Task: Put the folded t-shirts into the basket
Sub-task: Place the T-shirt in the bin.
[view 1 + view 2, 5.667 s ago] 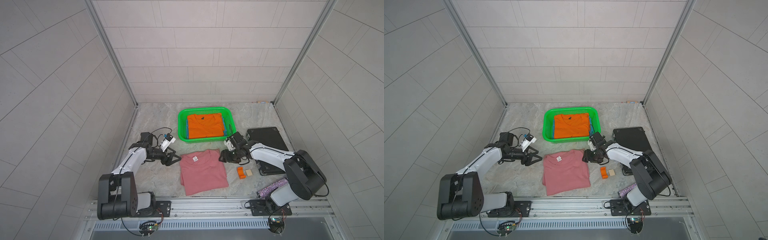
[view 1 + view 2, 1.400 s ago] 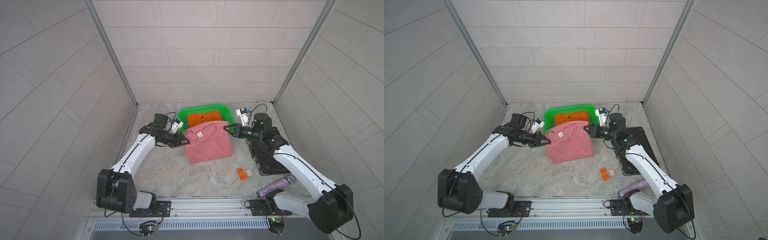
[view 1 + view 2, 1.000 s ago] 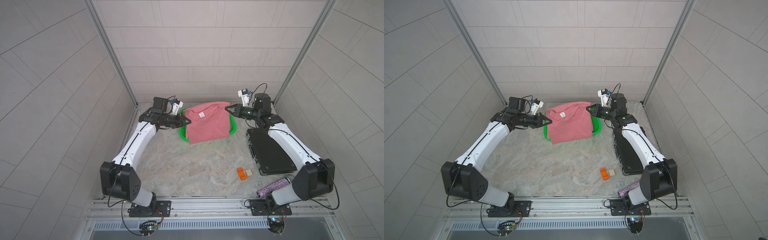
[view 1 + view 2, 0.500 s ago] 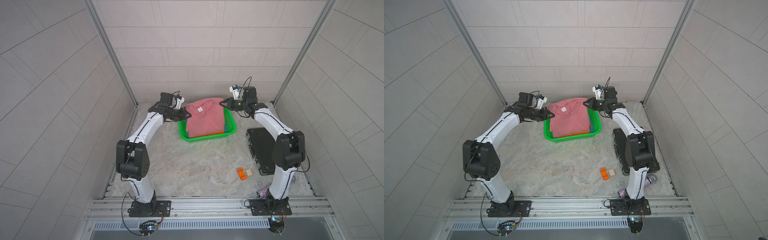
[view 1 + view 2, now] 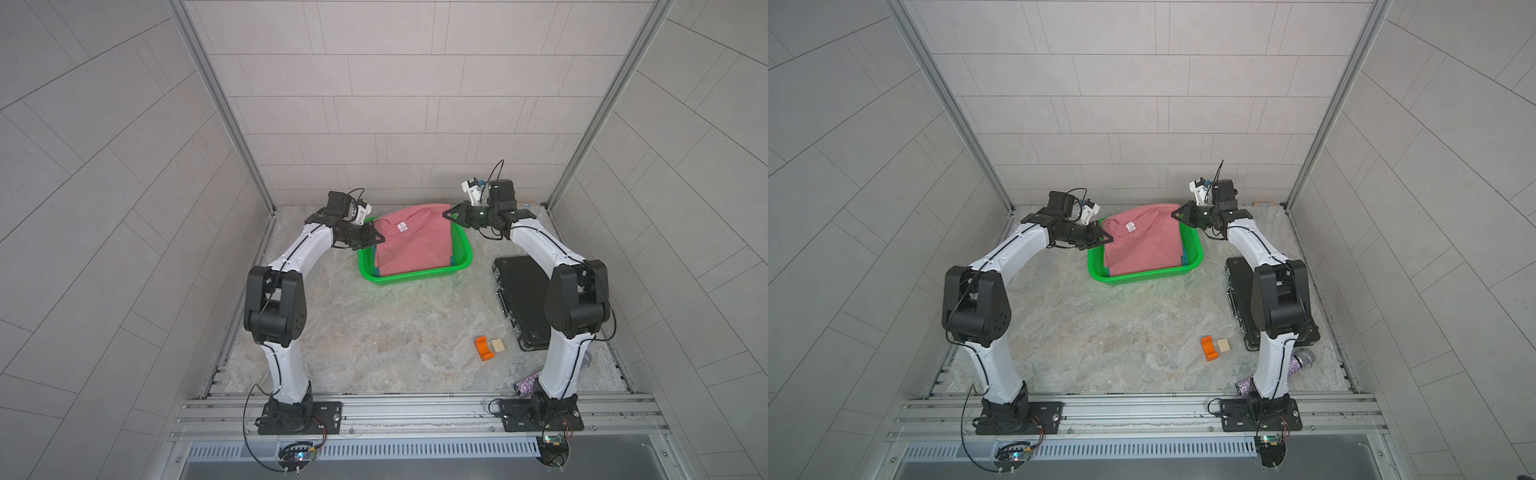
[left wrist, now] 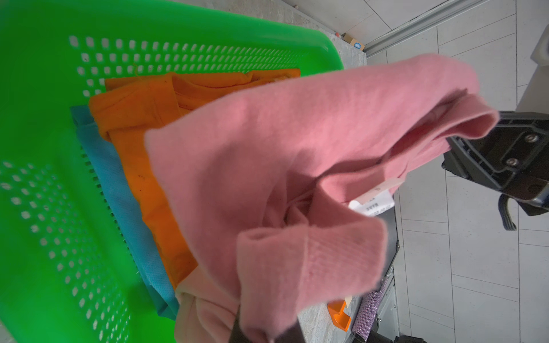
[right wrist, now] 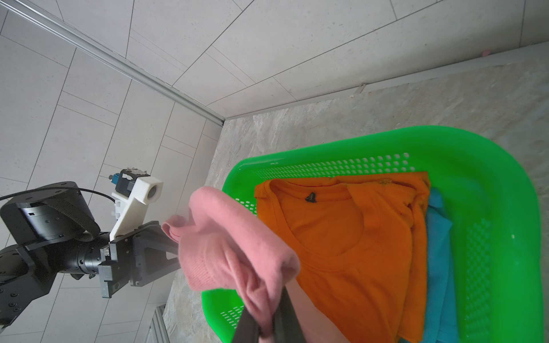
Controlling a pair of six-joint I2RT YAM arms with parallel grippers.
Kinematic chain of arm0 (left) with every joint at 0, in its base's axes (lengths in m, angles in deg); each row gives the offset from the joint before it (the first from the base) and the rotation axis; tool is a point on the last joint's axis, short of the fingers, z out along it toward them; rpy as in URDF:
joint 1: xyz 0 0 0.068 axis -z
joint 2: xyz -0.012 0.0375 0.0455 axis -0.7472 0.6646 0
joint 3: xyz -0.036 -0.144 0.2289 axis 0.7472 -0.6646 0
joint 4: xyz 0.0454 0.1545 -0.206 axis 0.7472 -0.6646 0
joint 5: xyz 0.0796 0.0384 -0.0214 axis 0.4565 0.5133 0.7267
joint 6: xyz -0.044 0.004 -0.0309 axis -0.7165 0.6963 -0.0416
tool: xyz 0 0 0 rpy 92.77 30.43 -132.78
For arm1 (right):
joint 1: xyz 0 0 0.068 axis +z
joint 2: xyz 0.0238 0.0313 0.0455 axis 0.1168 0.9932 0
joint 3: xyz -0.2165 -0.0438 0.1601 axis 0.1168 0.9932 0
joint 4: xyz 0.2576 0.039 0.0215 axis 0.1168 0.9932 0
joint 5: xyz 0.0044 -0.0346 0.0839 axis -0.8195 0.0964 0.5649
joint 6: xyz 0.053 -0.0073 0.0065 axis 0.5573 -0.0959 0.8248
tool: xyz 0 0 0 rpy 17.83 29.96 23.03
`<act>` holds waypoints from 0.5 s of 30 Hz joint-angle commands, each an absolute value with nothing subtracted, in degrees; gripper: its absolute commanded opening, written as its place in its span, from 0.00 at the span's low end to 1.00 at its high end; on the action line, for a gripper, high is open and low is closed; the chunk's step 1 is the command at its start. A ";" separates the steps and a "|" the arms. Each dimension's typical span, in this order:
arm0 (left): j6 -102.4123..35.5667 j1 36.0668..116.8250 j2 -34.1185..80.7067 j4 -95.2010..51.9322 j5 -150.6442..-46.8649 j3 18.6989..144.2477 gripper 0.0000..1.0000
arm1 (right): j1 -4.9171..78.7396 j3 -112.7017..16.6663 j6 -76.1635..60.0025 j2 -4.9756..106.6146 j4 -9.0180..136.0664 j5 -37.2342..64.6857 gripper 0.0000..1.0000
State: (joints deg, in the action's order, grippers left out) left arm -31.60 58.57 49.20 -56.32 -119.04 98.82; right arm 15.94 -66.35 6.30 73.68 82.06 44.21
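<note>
Pink t-shirt (image 5: 411,245) brought from table in front of basket (image 5: 415,277) to over basket, lower part draped inside. Left corner pinched in closed left gripper (image 5: 380,239) above basket's left rim. Right corner pinched in closed right gripper (image 5: 446,216) above basket's far right corner. Orange t-shirt (image 7: 341,237) shown only in wrist views, stacked on blue t-shirt (image 7: 436,237) inside basket.

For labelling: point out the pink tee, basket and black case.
pink tee (image 5: 415,245), in a top view, cloth middle
basket (image 5: 415,278), in a top view, near rim
black case (image 5: 519,299), in a top view, lid
</note>
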 commanded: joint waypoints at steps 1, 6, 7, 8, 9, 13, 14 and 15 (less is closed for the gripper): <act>-33.15 58.13 52.15 -56.77 -121.06 99.42 0.00 | 15.35 -68.27 5.05 75.70 82.02 44.85 0.00; -30.34 58.06 53.50 -55.33 -116.22 99.64 0.00 | 15.29 -69.59 4.78 78.58 82.05 44.63 0.00; -29.76 58.02 53.58 -54.96 -115.21 99.86 0.00 | 15.24 -69.94 4.70 79.11 82.05 44.49 0.00; -29.31 57.95 53.80 -54.49 -114.73 100.30 0.00 | 15.25 -70.37 4.61 79.54 82.04 44.32 0.00; -29.01 57.93 54.18 -54.33 -114.32 100.88 0.00 | 15.28 -70.91 4.60 80.09 82.16 44.12 0.00; -28.41 57.86 56.34 -54.14 -112.28 102.64 0.16 | 15.25 -73.99 4.51 83.11 82.87 43.44 0.04; -28.34 57.86 56.82 -54.19 -111.22 103.00 0.32 | 15.27 -74.85 4.38 84.02 83.06 43.10 0.12; -28.12 57.85 57.25 -53.98 -109.84 103.18 0.46 | 15.24 -75.65 4.23 84.85 83.69 42.15 0.23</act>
State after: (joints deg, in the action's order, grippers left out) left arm -29.59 58.32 55.26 -54.02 -113.18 101.69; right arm 15.57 -72.95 5.41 83.43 83.00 43.83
